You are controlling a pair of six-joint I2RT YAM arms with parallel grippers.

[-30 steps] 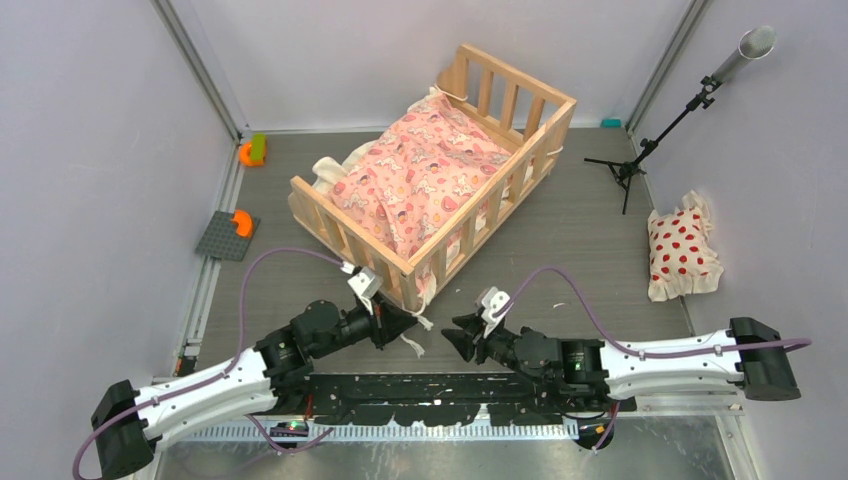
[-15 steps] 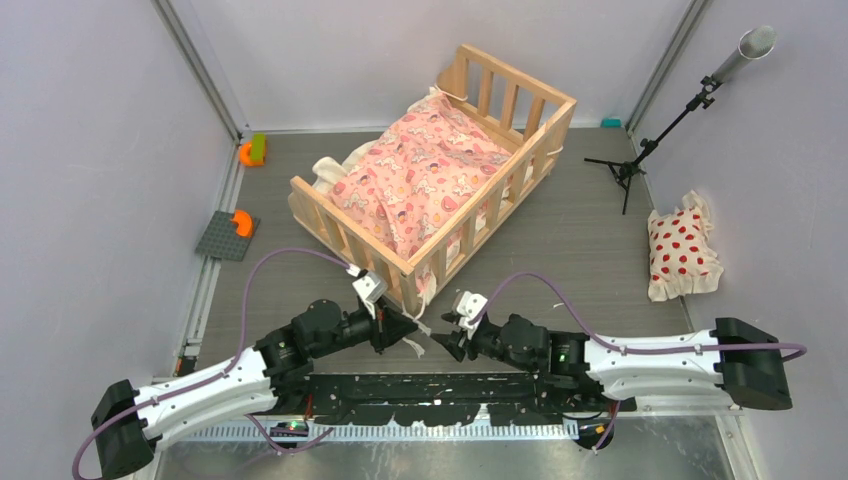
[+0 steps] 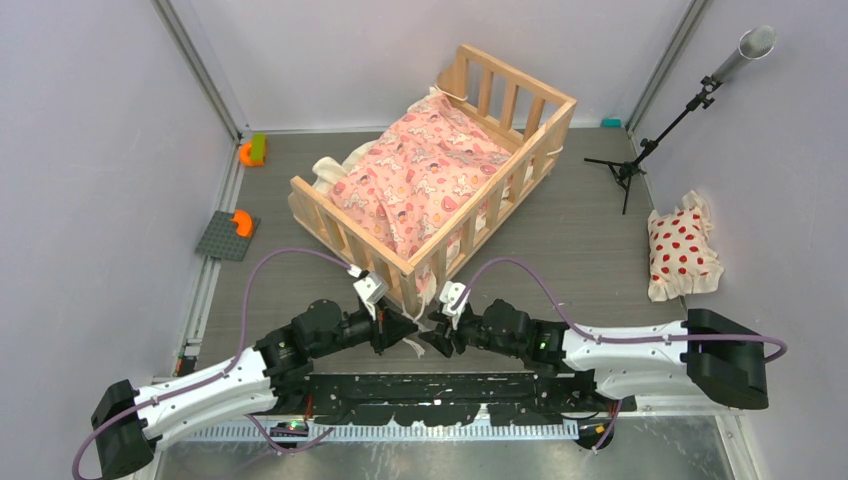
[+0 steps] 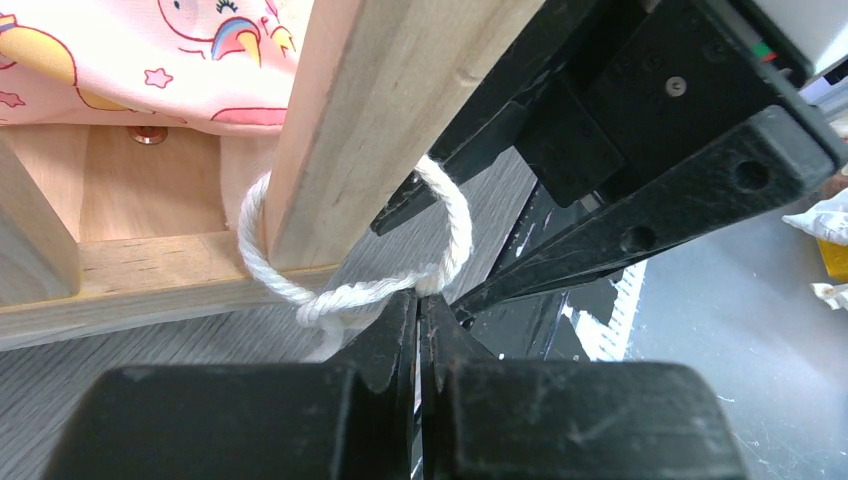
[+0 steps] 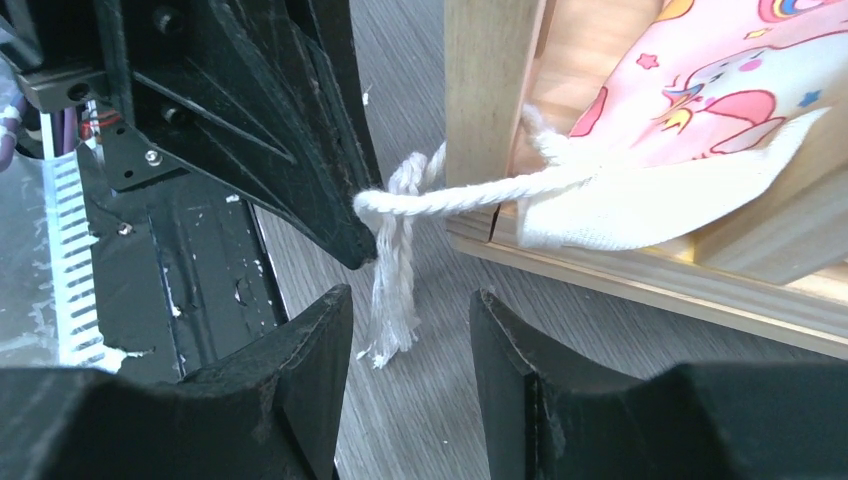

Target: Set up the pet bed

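- Your left end effector [image 4: 420,300] was clamped fully shut on the cream tie [image 4: 352,292]. It pinched the cord right at its tips, where the cord looped around the corner post [image 4: 370,130] of the pet bed [image 3: 352,224].
- My read: that pinch was there to keep the loop snug on the post while the other arm worked the loose end.
- Your right end effector [image 5: 410,300] had its jaws roughly half parted and held nothing. The tie's frayed tail hung just ahead of the gap, and the left tips sat just beyond it.
- The pet bed stood on the desk [image 3: 560,240] directly ahead of both end effectors, its near corner just beside their tips. The pink cushion [image 3: 420,170] lay inside the frame, past the post.
- Step in hand, as I judged it: knotting the cushion's tie to the post. The next move would call for you to close on the tail without nudging the left grip.
- Risk: the tips were crowded together, so a bump could free the cord.
- The dotted pillow [image 3: 682,250] lay on the desk well apart from both end effectors, on the right end effector's side, and was not yet in the bed.
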